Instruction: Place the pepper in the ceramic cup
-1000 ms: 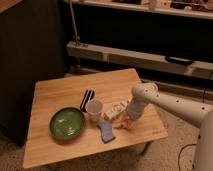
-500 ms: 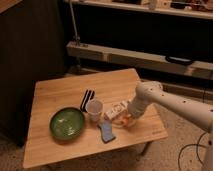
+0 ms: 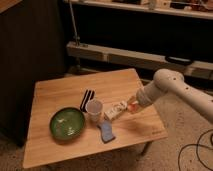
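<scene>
One tool point(image 3: 132, 108) around pepper point(image 3: 134, 104), beside bottle point(image 3: 115, 110)

Your tabletop point(image 3: 60, 90) holds a green bowl point(image 3: 67, 123) toward the front-left corner, a black striped item point(image 3: 87, 99) behind it, a blue cloth point(image 3: 106, 132) near the front edge, and a white bottle point(image 3: 116, 110) beside the gripper point(image 3: 132, 106).

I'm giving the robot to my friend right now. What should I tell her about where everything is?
Gripper: raised over the right side of the table, at the right end of the white bottle.
Pepper: at the gripper's tip; it is gripped.
Ceramic cup: upright, left of the bottle, beside the green bowl. The pepper is not in it.
Left: carry the pepper left past the bottle, then drop it into the cup.
</scene>
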Controlling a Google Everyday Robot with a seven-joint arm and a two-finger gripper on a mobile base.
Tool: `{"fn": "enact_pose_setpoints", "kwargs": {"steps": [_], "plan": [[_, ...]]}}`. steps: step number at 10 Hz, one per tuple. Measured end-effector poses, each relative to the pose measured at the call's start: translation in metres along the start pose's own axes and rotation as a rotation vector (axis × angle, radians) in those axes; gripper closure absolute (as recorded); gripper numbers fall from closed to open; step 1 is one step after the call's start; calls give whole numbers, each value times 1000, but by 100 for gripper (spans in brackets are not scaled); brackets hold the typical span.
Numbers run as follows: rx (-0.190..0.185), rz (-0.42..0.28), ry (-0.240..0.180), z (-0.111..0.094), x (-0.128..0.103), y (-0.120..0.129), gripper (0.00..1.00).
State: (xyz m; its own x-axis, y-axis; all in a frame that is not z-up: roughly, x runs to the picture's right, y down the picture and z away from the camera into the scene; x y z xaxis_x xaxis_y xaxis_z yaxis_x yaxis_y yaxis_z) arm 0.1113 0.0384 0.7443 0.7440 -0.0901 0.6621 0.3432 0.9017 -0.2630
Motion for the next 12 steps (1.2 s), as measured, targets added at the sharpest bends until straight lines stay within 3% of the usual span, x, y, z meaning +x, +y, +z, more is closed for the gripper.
{"fn": "enact_pose_setpoints", "kwargs": {"steps": [3, 5, 7, 9, 10, 12], "plan": [[59, -121, -154, 16, -54, -69, 86], [66, -192, -241, 29, -89, -100, 86], [51, -290, -359, 46, -145, -127, 86], [4, -359, -450, 59, -200, -119, 86], [-20, -363, -487, 63, -214, -111, 86], [-64, -334, -522, 63, -223, -91, 86]]}}
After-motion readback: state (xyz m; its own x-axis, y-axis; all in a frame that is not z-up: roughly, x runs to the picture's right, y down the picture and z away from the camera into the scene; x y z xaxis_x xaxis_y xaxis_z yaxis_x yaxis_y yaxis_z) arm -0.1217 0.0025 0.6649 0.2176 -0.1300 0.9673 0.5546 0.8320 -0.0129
